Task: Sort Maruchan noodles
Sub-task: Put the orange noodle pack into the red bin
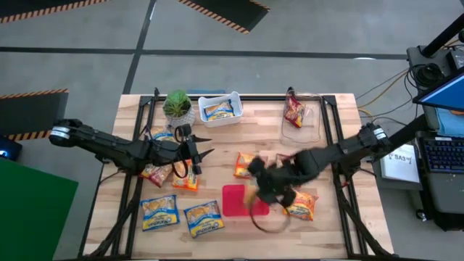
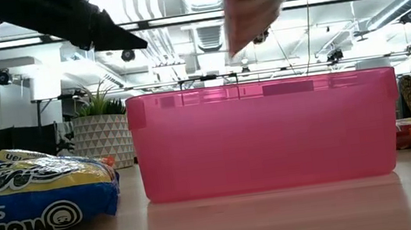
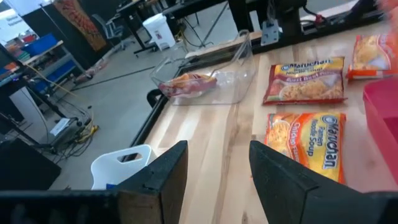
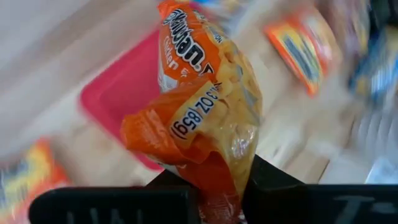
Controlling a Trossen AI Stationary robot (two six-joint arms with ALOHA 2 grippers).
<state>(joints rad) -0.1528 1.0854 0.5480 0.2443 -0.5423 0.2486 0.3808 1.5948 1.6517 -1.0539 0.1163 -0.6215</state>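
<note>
Maruchan packets lie scattered on the wooden table: two blue ones (image 1: 159, 212) (image 1: 204, 217) near the front, orange ones (image 1: 156, 172) (image 1: 245, 164) (image 1: 301, 203) around the middle. My right gripper (image 1: 259, 190) is shut on an orange packet (image 4: 205, 106) over the pink bin (image 1: 235, 201). In the low view this packet (image 2: 255, 3) hangs above the bin (image 2: 267, 135). My left gripper (image 1: 197, 152) hovers open left of centre, touching nothing. Its wrist view shows a dark red packet (image 3: 305, 81) and an orange one (image 3: 311, 140) flat on the table ahead. My right gripper pinches the orange packet by its crimped end (image 4: 214, 186) between the two fingers. The packet is lifted clear and hangs below the fingers, above the pink bin (image 4: 124, 93).
A white bin (image 1: 220, 109) holds a blue packet and a clear bin (image 1: 301, 116) holds a dark red one, both at the far edge. A potted plant (image 1: 177, 107) stands beside the white bin. A blue packet (image 2: 27, 196) lies left of the pink bin.
</note>
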